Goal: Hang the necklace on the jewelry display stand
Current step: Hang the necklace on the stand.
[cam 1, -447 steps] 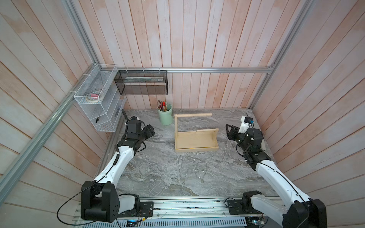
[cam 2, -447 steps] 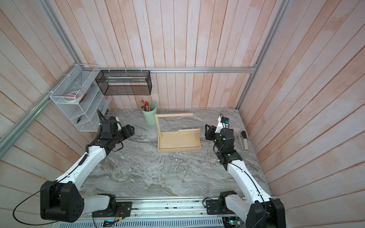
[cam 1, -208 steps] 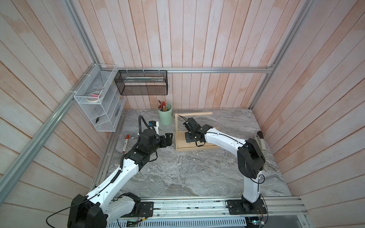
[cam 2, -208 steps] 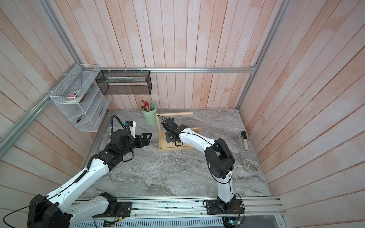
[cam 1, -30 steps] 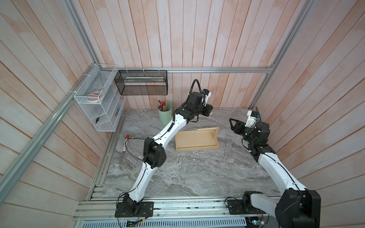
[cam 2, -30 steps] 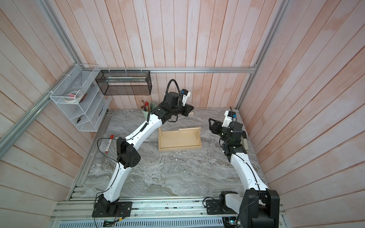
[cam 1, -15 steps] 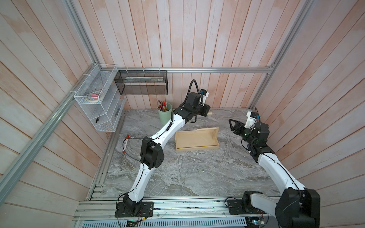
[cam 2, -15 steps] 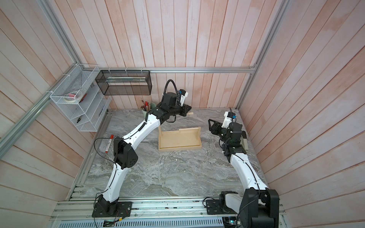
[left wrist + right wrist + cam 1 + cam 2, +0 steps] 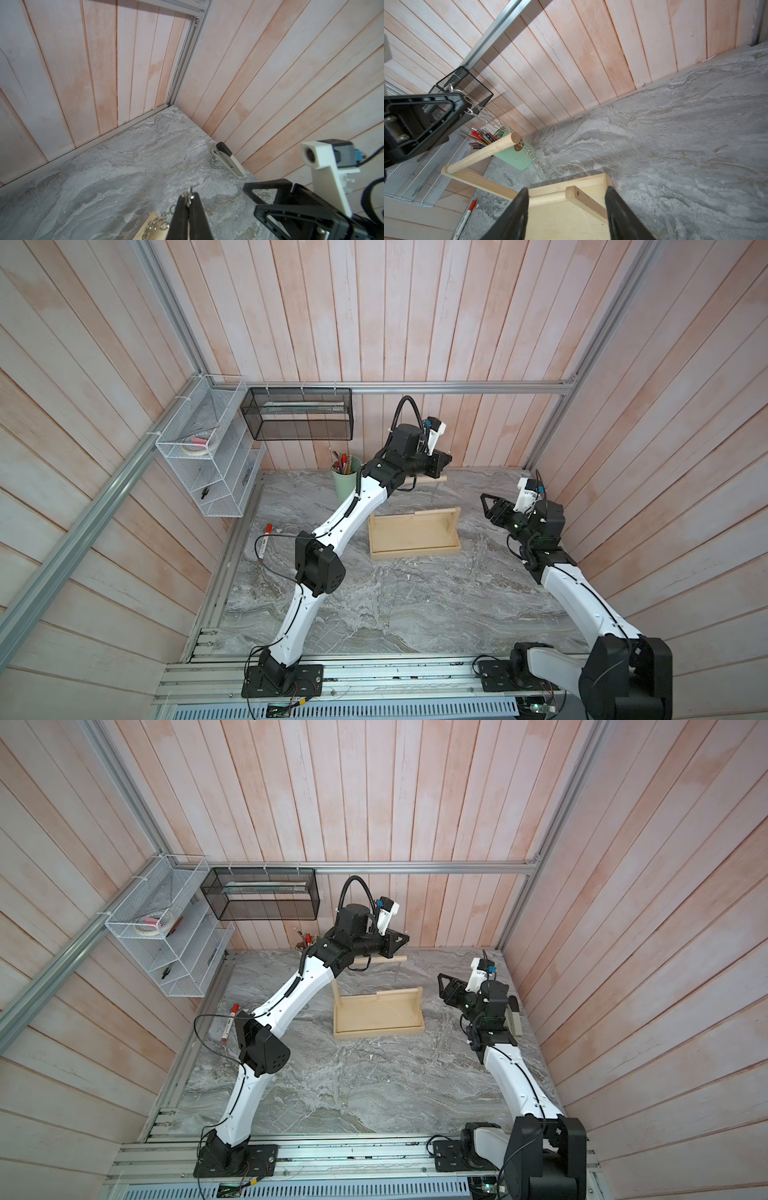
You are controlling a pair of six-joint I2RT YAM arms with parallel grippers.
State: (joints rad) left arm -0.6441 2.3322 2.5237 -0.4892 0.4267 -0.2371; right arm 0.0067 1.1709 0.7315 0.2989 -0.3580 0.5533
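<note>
Clamping left end effector (image 9: 188, 197) on the necklace (image 9: 492, 122), draping it over the jewelry display stand (image 9: 415, 531); holding right end effector (image 9: 566, 189) apart.

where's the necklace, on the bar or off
On, but not released: the necklace drapes over the end of the bar and hangs below, with the left gripper shut on its top.

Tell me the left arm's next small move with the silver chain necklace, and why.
Probably slide the left gripper toward the post: shut on the silver chain necklace, it drapes the chain over the pale wooden jewelry display stand's round top bar right at the free tip, where release might let it slip.
</note>
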